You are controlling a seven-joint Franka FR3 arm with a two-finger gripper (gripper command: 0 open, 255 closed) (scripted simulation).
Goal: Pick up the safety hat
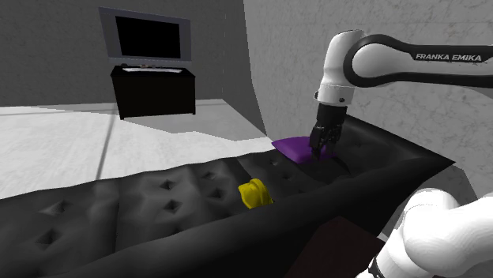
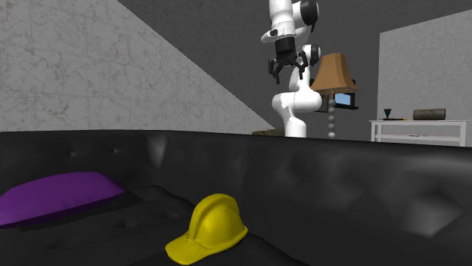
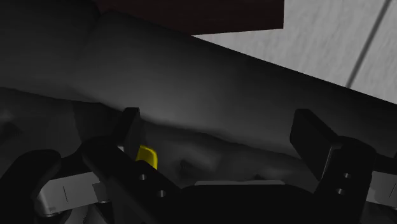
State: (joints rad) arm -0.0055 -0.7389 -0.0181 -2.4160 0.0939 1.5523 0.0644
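Two black fingers (image 3: 130,132) of gripper (image 1: 324,144) spread wide in wrist view, nothing btwn them, nothing clasped. In shoulder view: gripper pointing down over far end of black tufted sofa (image 1: 142,212), right by purple cushion (image 1: 291,147); touching it or not, can't tell. White arm (image 1: 379,57) coming in from that view's right, "FRANKA EMIKA" printed on the link.

Yellow safety hat (image 1: 254,194) on sofa seat, dome up, brim resting on the cushioning. Not held; well apart from gripper, toward shoulder view's lower left of it. In wrist view, just a yellow sliver of hat peeking beside one finger, down on the dark seat beyond.

Second exterior view: hat in foreground on seat, purple cushion near it toward that view's left, not touching. Gripper seen high above sofa back, arm upright behind it. Just beside arm, lamp (image 2: 333,73) w/ brown shade; further to that view's right, white table (image 2: 416,125) w/ a few small items on top, too small to name.

Shoulder view, far wall: dark TV (image 1: 148,38) over black cabinet (image 1: 154,91), pale floor in front. Grey mottled walls all round.
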